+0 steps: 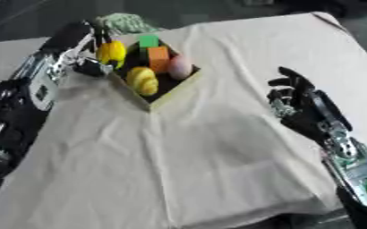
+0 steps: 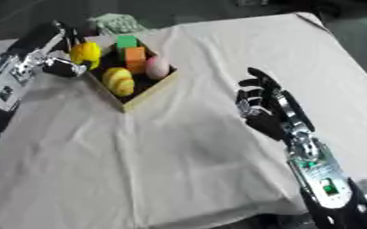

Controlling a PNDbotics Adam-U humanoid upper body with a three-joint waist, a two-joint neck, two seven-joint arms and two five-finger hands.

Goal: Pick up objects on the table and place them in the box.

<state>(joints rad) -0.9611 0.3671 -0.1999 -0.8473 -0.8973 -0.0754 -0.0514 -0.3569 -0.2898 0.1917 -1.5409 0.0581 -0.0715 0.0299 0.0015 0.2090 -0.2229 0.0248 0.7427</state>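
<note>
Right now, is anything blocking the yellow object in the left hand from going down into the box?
Nothing visible blocks it. The left hand holds the round yellow object at the wooden box's left rim. The space below it looks free; the yellow ridged object, orange block, green block and pink egg shape lie further right.

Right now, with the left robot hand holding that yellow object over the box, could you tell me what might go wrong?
1. The yellow object hangs at the box rim's far left corner in the left robot hand; released there, it might land outside.
2. The box already holds a yellow ridged item, orange block, green block and pink egg, so it could bounce out.
</note>
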